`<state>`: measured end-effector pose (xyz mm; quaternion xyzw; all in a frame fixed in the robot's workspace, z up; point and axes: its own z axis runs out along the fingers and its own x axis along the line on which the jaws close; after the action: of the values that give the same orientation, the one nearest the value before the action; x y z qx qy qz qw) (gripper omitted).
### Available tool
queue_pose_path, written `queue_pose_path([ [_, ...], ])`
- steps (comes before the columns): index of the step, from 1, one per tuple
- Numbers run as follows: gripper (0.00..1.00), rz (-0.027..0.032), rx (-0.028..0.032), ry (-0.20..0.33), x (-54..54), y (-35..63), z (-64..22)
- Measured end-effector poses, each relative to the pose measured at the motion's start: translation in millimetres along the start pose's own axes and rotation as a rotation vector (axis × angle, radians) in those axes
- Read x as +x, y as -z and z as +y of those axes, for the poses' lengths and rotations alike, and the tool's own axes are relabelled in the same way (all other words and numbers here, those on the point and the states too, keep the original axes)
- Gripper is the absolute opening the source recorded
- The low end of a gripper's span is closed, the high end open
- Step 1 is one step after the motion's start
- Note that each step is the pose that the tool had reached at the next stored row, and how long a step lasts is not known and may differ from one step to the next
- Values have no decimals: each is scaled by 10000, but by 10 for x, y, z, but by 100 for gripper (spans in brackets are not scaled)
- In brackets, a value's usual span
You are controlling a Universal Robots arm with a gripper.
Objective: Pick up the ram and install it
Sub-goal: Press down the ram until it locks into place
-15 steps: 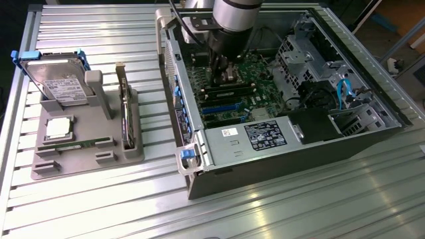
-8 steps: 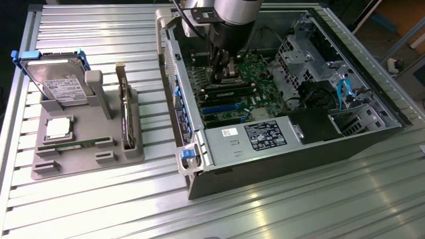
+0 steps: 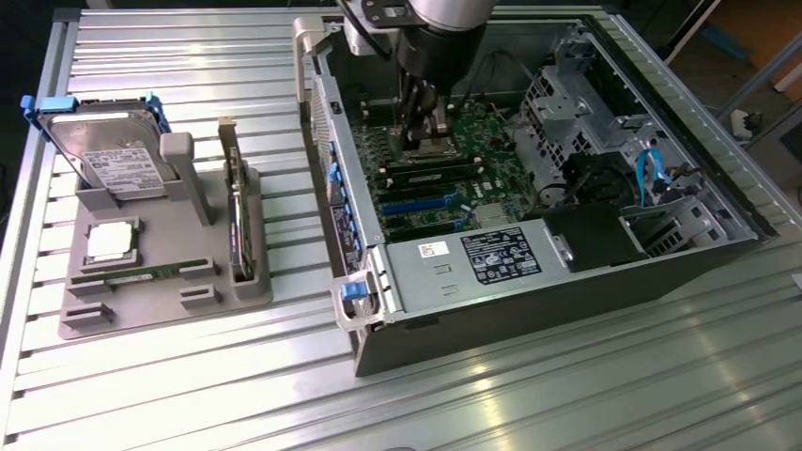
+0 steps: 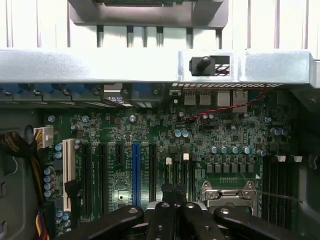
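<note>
My gripper [image 3: 427,132] reaches down into the open computer case [image 3: 701,258], low over the green motherboard [image 4: 150,130]. Its black fingers [image 4: 160,220] are shut together just above the narrow memory slots [image 4: 177,172] beside the processor socket [image 4: 227,192]. A small dark shape sits at the fingertips, but it is not the ram. A long green stick with a white label [image 3: 126,274] lies in the slot behind the empty front one of the grey tray [image 3: 163,305] at the exterior view's left, well away from the gripper.
The tray also holds an upright hard drive [image 3: 111,160], a square processor [image 3: 111,240] and a tall dark expansion card [image 3: 236,211]. Inside the case are blue and black card slots [image 3: 420,202], a silver-grey power supply [image 3: 501,256], a drive cage [image 3: 564,108] and blue cables [image 3: 645,174].
</note>
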<state>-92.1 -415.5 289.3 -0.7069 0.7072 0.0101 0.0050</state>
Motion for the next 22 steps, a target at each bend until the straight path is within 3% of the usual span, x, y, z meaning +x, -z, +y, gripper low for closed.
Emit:
queue_pose_path([
  [5, 11, 3, 1, 0, -1, 56, 0],
  [13, 11, 4, 0, 0, -5, 224, 2],
  [22, 11, 4, -1, 0, -5, 236, -34],
])
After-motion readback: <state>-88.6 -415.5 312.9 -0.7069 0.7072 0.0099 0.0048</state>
